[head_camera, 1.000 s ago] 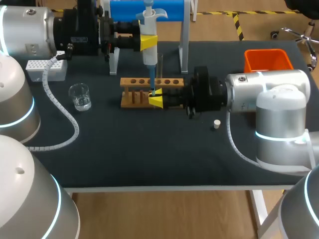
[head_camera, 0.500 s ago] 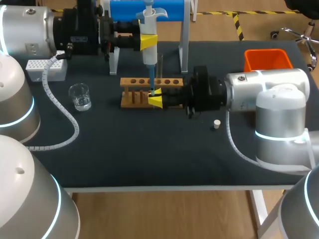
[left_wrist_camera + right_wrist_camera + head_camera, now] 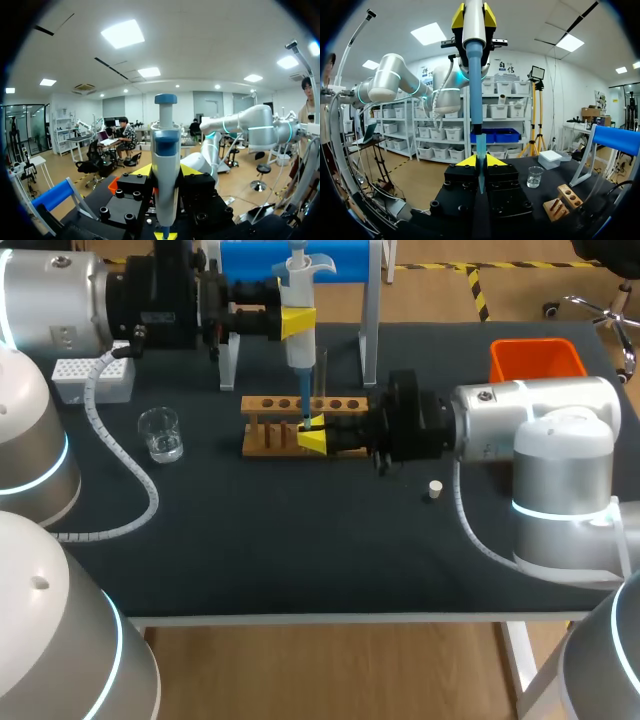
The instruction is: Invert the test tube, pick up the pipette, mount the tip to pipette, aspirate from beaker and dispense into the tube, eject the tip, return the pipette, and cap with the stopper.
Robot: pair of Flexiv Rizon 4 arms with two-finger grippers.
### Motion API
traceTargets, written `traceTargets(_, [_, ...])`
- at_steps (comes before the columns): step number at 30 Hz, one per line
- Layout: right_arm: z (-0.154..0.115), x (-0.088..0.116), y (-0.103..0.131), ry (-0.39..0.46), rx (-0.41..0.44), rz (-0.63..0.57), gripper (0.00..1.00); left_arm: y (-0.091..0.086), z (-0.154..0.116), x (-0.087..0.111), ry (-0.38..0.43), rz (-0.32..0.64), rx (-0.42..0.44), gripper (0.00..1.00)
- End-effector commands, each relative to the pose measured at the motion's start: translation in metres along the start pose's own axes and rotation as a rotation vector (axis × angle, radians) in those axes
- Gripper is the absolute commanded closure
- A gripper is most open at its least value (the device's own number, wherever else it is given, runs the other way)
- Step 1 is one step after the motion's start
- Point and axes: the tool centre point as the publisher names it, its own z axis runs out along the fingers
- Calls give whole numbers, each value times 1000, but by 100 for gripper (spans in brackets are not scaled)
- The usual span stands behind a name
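Holding steady describes the last 1 second: neither arm has visibly shifted. My left fingers (image 3: 297,324) pinch the white-and-blue plastic pipette (image 3: 299,352) upright, at 12 o'clock of the wooden tube rack (image 3: 270,405). My right fingers (image 3: 314,443) look pressed onto its translucent blue tip (image 3: 480,150) at the rack's 6 o'clock edge. The clear glass test tube (image 3: 322,370) stands in the rack. I judge tip mounting is in hand; the small white stopper (image 3: 433,489) waits at 4 o'clock on the dark counter (image 3: 300,540).

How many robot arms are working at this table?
2. The left arm, from the left, holds the pipette; the right arm, from the right, holds the pipette tip by the wooden rack.
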Motion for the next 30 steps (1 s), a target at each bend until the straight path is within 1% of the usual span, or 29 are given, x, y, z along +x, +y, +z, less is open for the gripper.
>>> traceTargets(1, [-1,-1,-3,0,2,6,100,2,0,1,1,0,-1,100])
traceTargets(10, [1,-1,-21,3,25,9,100,2,0,1,1,0,-1,100])
traceTargets(14, [2,-1,-24,11,40,-29,100,2,0,1,1,0,-1,100])
traceTargets(19, [1,0,-23,11,35,-46,100,2,0,1,1,0,-1,100])
traceTargets(30, [-3,2,-9,4,25,-69,100,2,0,1,1,0,-1,100])
